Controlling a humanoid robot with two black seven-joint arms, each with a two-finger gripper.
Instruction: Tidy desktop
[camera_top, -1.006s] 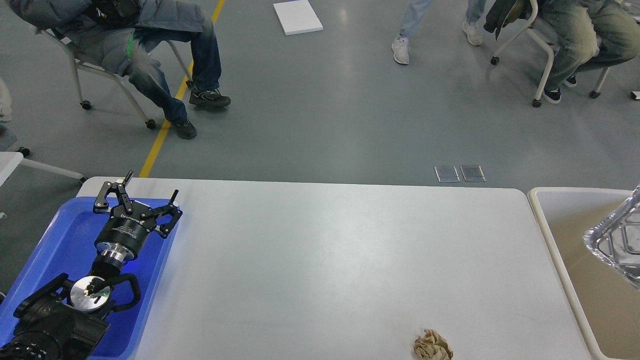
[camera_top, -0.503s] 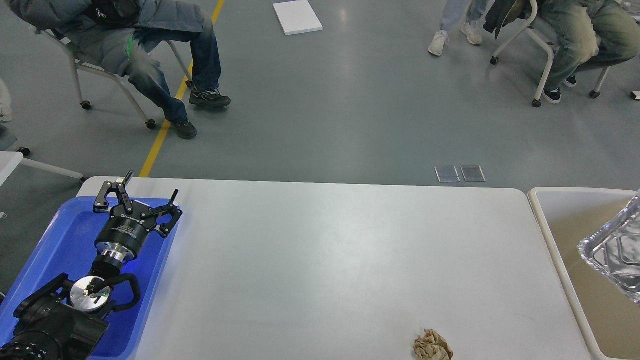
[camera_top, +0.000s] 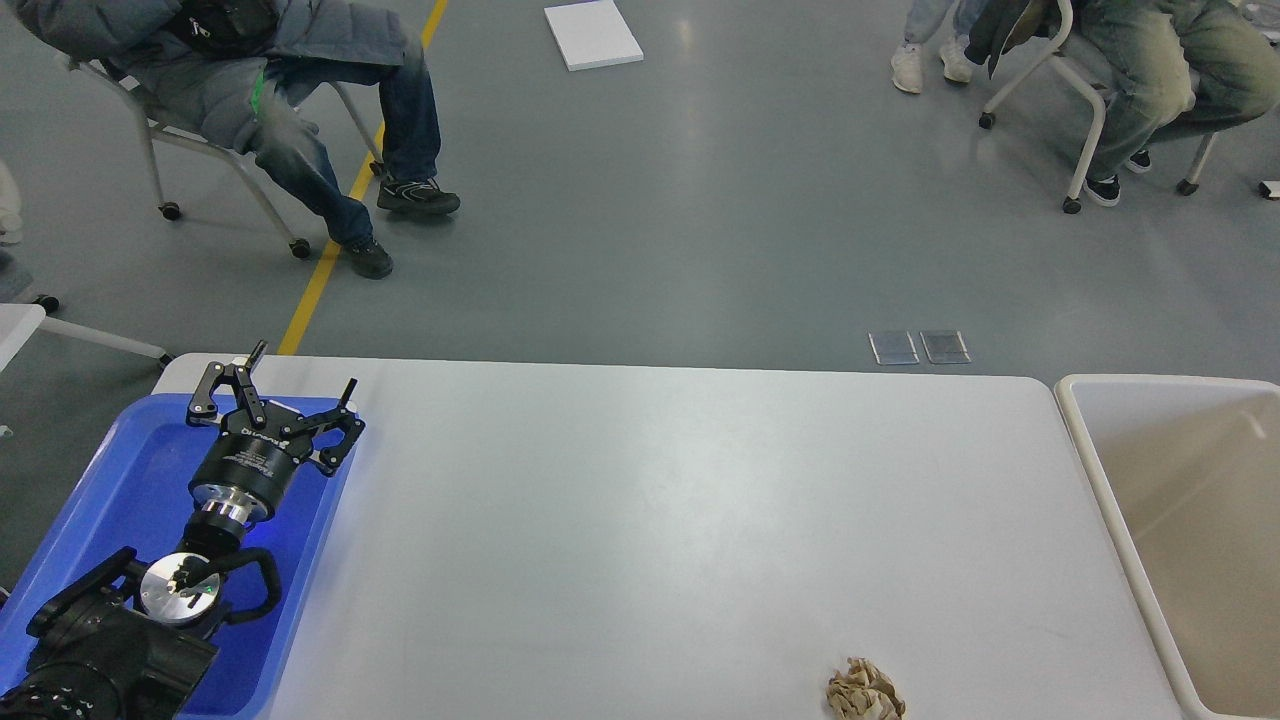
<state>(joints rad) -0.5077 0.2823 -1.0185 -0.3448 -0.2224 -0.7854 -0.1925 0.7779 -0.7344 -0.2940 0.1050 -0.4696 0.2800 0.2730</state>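
Brown crumpled paper (camera_top: 866, 690) lies at the worktop (camera_top: 640, 520) near edge; left gripper (camera_top: 276, 390), fingers spread and empty, is well away from it.

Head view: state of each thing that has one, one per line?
left hand: open, empty, over the blue tray's far end
right hand: not in view
blue tray: no items visible in it, partly hidden by the arm
beige bin: open-topped, nothing visible inside
brown paper wad: crumpled, loose on the desktop near its front edge
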